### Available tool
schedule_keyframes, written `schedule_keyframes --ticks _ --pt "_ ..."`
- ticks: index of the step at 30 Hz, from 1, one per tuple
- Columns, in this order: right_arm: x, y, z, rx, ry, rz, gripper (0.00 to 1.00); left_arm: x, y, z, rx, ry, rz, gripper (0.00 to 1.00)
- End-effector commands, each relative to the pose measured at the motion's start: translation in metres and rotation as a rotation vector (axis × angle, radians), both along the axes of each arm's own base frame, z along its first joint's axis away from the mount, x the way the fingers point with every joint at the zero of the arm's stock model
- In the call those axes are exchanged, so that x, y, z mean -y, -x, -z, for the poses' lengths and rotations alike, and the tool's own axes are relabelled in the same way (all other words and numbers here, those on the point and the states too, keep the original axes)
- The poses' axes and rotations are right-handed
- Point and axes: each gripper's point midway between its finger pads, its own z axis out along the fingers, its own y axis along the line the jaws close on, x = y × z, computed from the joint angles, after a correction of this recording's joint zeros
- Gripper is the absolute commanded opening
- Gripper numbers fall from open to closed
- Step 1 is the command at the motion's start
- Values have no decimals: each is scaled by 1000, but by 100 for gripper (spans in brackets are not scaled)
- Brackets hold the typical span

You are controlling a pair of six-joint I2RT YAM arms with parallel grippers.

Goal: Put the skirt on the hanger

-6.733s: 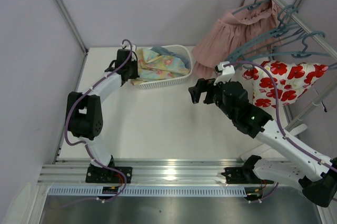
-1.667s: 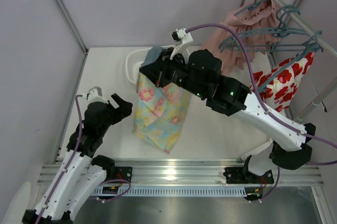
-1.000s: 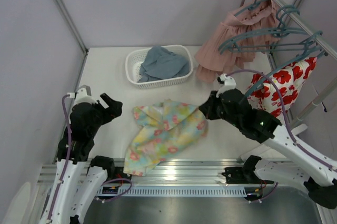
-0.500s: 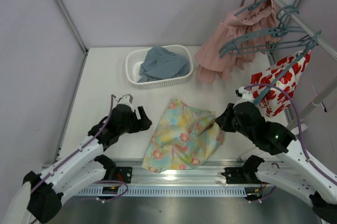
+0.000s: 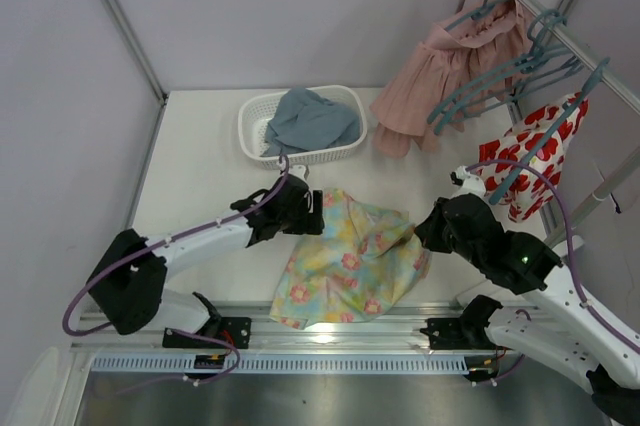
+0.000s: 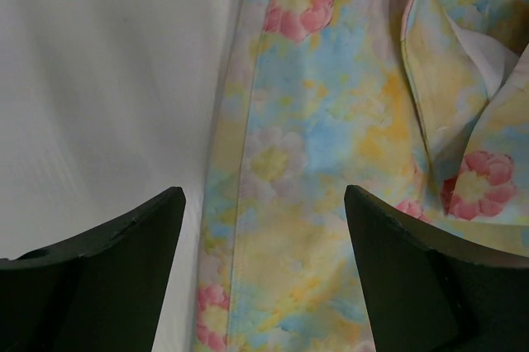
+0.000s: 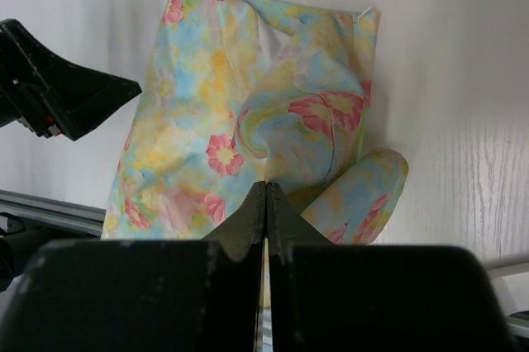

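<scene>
The left claw [image 5: 308,214] hangs spread wide over the left edge of the skirt [image 5: 350,264], which lies crumpled on the white surface [image 5: 200,166] near its front edge (the wrist view shows flowered cloth between the parted fingers, though I cannot tell whether they touch it). At the skirt's right edge, the right claw [image 5: 422,230] is clenched on a gathered fold of the cloth. Farther right, well apart from the skirt, a teal hanger [image 5: 550,126] hangs tilted from the rail.
</scene>
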Motion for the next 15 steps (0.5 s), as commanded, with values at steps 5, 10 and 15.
schedule_keyframes --ticks 5,10,15 --pt "0 -8 -2 18 -13 13 0 27 -35 -6 37 -33 -4 84" --pt "-3 -9 -1 17 -26 -3 0 39 -53 -1 36 -32 -43 84" --pt "-3 -11 4 11 -33 -9 0 43 -64 24 -6 -67 -71 83"
